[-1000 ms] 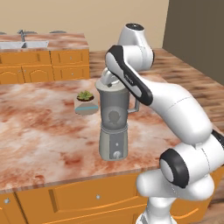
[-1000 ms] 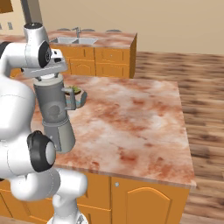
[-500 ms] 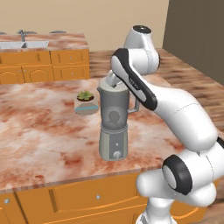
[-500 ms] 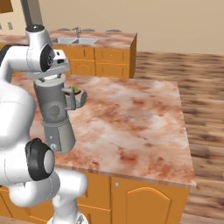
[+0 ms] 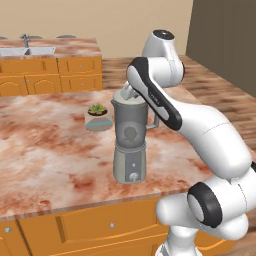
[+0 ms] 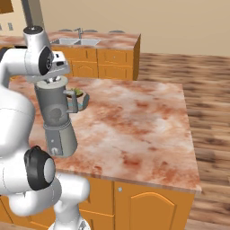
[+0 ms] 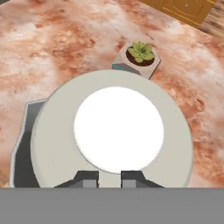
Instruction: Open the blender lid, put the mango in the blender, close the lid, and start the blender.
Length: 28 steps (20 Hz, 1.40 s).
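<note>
Here, on the marble island worktop (image 5: 45, 150), close to its front edge and upright: the blender (image 5: 131, 145). Translucent grey jar on a metallic base, with a small round knob (image 5: 133, 177) facing the front edge and the side handle (image 5: 154, 120) turned toward the arm's side. In the right base view, the same blender (image 6: 56, 117) near the left end of the front edge, with bare marble to its right.

On top of the jar, lying flat across the rim: the blender lid (image 7: 118, 131), a pale grey ring around a bright white centre. Seen from straight above in the hand view, covering the jar's mouth, with a dark sliver of the jar showing past its left side.

Directly over the lid, reaching down from above: the gripper (image 7: 110, 177). Jaws drawn narrow, with the two dark tips close together at the near edge of the lid and a pale strip of the lid visible between them. In the left base view, the hand low against the jar's top.

Just behind the blender, toward the far edge of the worktop: a small succulent in a hexagonal pot (image 5: 97, 112), apart from the jar. Beyond the island, against the back wall: a sink (image 5: 27, 50) set in a second counter above orange wooden cabinets (image 5: 75, 80).
</note>
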{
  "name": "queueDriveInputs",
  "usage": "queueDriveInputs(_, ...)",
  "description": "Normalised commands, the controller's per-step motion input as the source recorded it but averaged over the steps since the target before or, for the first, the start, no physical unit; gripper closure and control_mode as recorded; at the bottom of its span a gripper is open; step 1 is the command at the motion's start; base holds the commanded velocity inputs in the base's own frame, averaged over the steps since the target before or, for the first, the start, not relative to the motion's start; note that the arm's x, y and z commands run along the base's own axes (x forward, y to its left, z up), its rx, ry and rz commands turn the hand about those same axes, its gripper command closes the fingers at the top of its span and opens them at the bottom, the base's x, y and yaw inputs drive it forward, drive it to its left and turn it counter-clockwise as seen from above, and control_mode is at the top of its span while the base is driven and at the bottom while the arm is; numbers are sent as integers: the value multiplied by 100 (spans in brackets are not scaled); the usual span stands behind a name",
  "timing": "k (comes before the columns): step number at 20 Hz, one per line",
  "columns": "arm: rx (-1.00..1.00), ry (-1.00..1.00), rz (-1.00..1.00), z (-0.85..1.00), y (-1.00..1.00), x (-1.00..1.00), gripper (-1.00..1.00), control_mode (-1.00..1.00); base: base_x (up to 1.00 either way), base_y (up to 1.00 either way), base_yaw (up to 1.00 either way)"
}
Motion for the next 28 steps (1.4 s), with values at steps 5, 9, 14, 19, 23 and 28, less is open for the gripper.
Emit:
queueDriveInputs(5,0,0,1,9,0,-10,100,-100,0,0,0)
queueDriveInputs(9,0,0,0,50,0,-13,100,-100,0,0,0)
queueDriveInputs(14,0,0,0,35,0,-5,100,-100,0,0,0)
queueDriveInputs(19,0,0,0,2,0,-63,-100,-100,0,0,0)
queueDriveInputs(23,0,-4,0,-17,0,-91,-100,-100,0,0,0)
queueDriveInputs(28,-2,-19,-11,-82,4,-94,-100,-100,0,0,0)
